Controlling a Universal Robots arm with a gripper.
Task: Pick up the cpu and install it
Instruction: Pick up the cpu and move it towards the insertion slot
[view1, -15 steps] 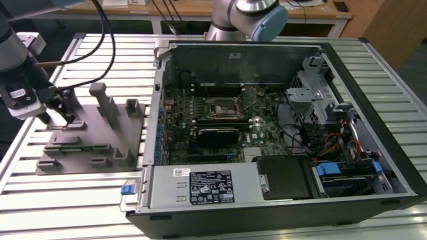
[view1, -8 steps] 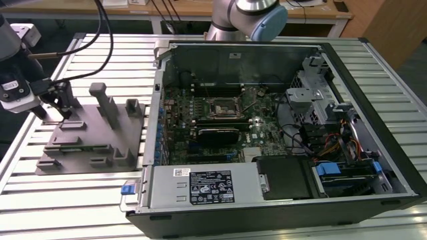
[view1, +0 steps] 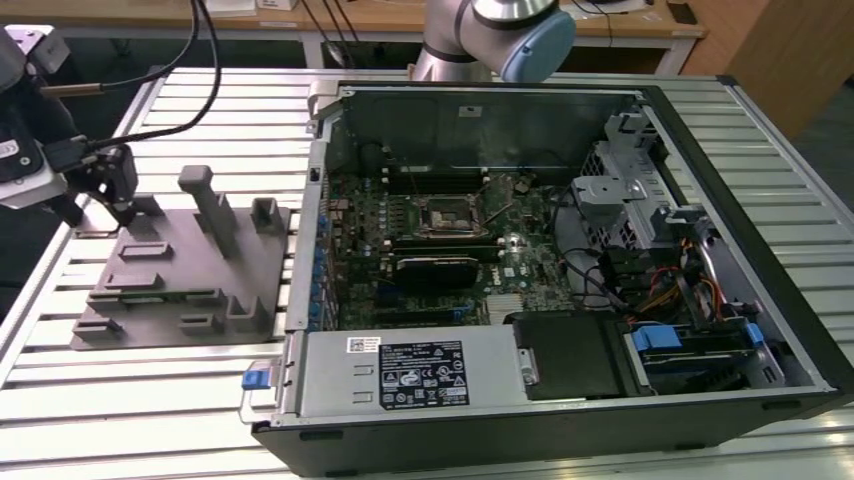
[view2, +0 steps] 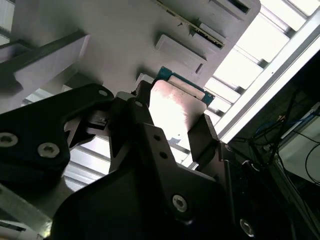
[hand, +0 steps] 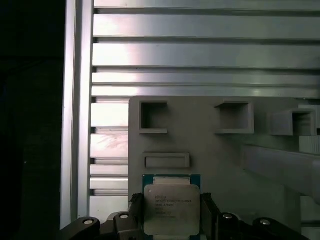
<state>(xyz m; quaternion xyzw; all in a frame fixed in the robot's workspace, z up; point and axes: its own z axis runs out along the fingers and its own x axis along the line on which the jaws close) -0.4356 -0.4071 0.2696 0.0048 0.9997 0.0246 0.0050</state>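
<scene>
The cpu (hand: 171, 210) is held flat, pale metal top up, in the air above one corner of the grey fixture (hand: 210, 145). In the exterior view that corner is the far one, toward the exterior view's left. The fixture probably serves to hold the chip square and level, so that its thin edges can be approached from above. Other pockets and ribs on the same block look shaped for other parts.

The tool (hand: 171, 200) stands directly over the chip, and in both wrist views its two dark fingers (hand: 207, 212) sit against opposite edges of the cpu (view2: 176, 107). No gap shows on either side, so I judge it to be pinching the cpu by its rim, leaving the top bare. The chip looks lifted clear of the fixture.

In the exterior view the tool (view1: 123, 208) points down at that corner of the fixture (view1: 174, 290), which rests on the slatted metal surface (view1: 160, 100). Well apart, toward the exterior view's right, the open computer case (view1: 747, 200) lies on its side with the motherboard facing up, and the square socket (view1: 445, 217) near the board's middle is exposed from above.
</scene>
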